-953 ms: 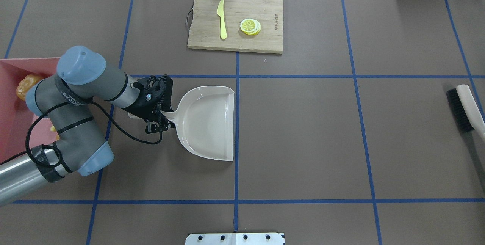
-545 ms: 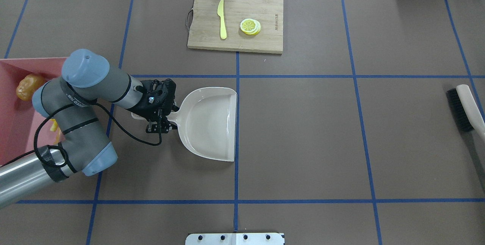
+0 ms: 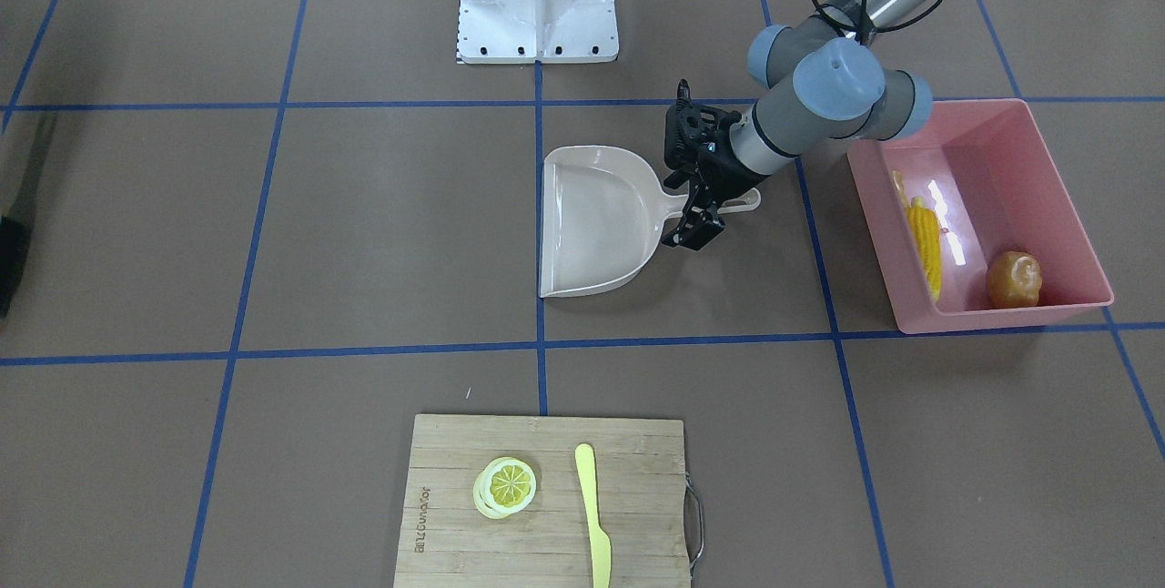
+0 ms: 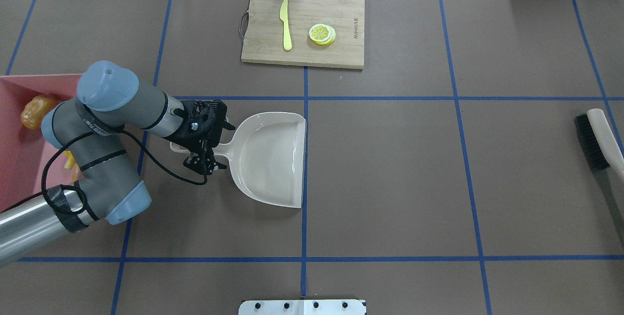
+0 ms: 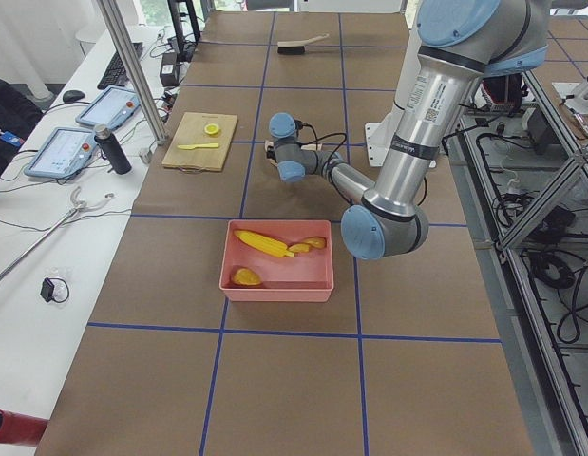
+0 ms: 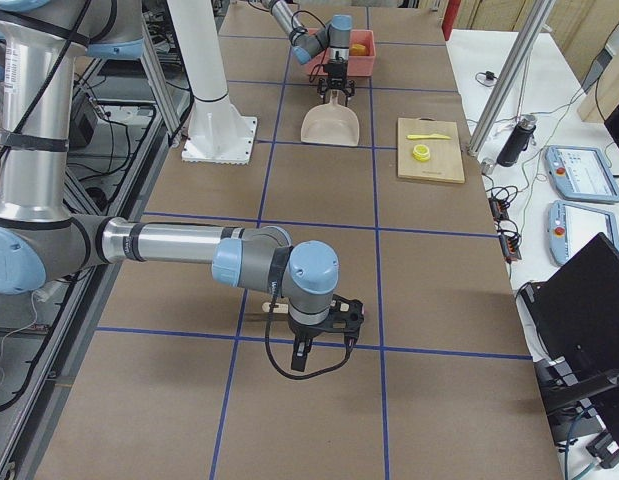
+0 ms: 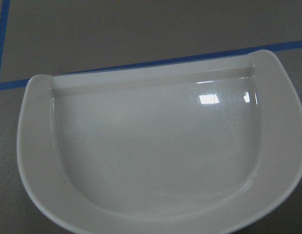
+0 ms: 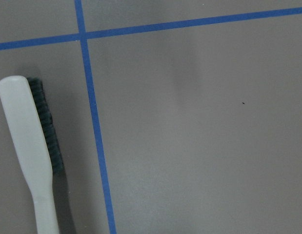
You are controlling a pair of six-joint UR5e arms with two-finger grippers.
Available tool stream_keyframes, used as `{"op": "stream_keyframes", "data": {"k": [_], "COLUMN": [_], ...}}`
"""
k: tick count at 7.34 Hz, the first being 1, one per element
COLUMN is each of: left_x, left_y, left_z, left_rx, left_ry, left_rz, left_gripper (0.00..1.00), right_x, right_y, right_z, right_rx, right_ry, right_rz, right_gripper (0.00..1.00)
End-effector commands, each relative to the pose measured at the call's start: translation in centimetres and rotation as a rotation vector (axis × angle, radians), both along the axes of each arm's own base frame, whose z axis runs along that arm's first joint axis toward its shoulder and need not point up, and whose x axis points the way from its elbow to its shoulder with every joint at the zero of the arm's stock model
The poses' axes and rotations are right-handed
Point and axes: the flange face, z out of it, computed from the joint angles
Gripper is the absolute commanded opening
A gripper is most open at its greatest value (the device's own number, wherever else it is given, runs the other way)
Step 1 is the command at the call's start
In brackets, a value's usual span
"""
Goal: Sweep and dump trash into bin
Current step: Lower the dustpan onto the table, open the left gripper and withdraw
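- Dustpan [image 4: 268, 159] has slid slightly further from the bin [image 3: 1001, 317] than a second ago. Its front lip now sits on the blue centre tape line; before, it was just short of it.
- left claw [image 4: 218, 146] went along with it. One finger now sticks out clear past the handle neck.
- left claw state: fingers spread, one on either side of the neck. They do not touch it.
- Dustpan lies flat on the table [image 4: 390, 183], pan straight ahead of the fingertips. Its handle [image 3: 742, 200] runs back under the claw's wrist. The left wrist view is filled by the glossy pan, with tape line beyond the lip.
- Trash is in the bin, which sits behind the left claw, past the arm's elbow:
  - corn cob [image 3: 924, 242] lies along the wall nearest the claw.
  - brown-orange lump [image 3: 1013, 279] is toward the far wall from the claw.
  - ginger root [image 5: 308, 246] is beside the corn in the left side view.
- right claw [image 6: 324, 325] shows only in the right side view, well above the table and well apart from the left claw. Can't tell if it's wide or closed.
- Brush [image 8: 29, 141] lies flat below the right claw, at the left of its wrist view.
- Cutting board [image 4: 302, 27] carries the knife [image 4: 285, 25] and lemon slice [image 4: 321, 33]. It is well apart from the left claw, off to one side of the pan.
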Motion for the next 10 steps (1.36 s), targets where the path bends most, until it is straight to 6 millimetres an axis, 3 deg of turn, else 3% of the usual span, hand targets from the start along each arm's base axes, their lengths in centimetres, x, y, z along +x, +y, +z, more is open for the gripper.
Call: {"op": "stream_keyframes", "data": {"k": [1,2,3,4,5,6,7,8,9,10], "left_x": [-3.4,-5.6,-8.8,-10.6,-13.2,-16.6,-21.2,-25.1,-29.6,-34.3], "left_y": [-1.3,-0.9,-1.4,-2.2,-4.8,-7.8,-10.8,-12.7,-15.7,-16.9], "left_z": [-0.6,-1.4,-1.8,-1.3,-1.6,-3.3,-3.3,-1.5,1.7,2.6], "left_rx": [0.006,0.018,-0.058,-0.154,-0.204,-0.298,-0.451,-0.521,-0.599,-0.719], "left_ry": [0.014,0.035,0.055,0.059,0.042,-0.03,-0.109,-0.144,-0.163,-0.131], "left_rz": [-0.05,-0.074,-0.143,-0.203,-0.273,-0.333,-0.386,-0.459,-0.557,-0.669], "left_gripper": [0.99,0.99,0.99,0.99,0.99,0.99,0.99,0.99,0.99,0.99], "right_x": [0.0,0.0,0.0,0.0,0.0,0.0,0.0,0.0,0.0,0.0], "right_y": [-1.1,-1.1,-1.1,-1.0,-0.9,-0.9,-1.0,-0.7,-0.7,-0.7], "right_z": [-0.9,-1.0,-0.9,-0.8,-0.8,-0.8,-0.9,-0.6,-0.6,-0.7], "right_rx": [-0.007,-0.002,-0.003,-0.003,-0.003,-0.003,0.0,-0.006,-0.006,-0.005], "right_ry": [-0.001,-0.006,-0.008,-0.008,-0.008,-0.008,-0.008,-0.008,-0.008,-0.008], "right_rz": [-0.001,0.0,0.0,0.0,0.0,0.0,0.0,0.0,0.0,0.0], "right_gripper": [1.0,1.0,1.0,1.0,1.0,1.0,1.0,1.0,1.0,1.0]}}
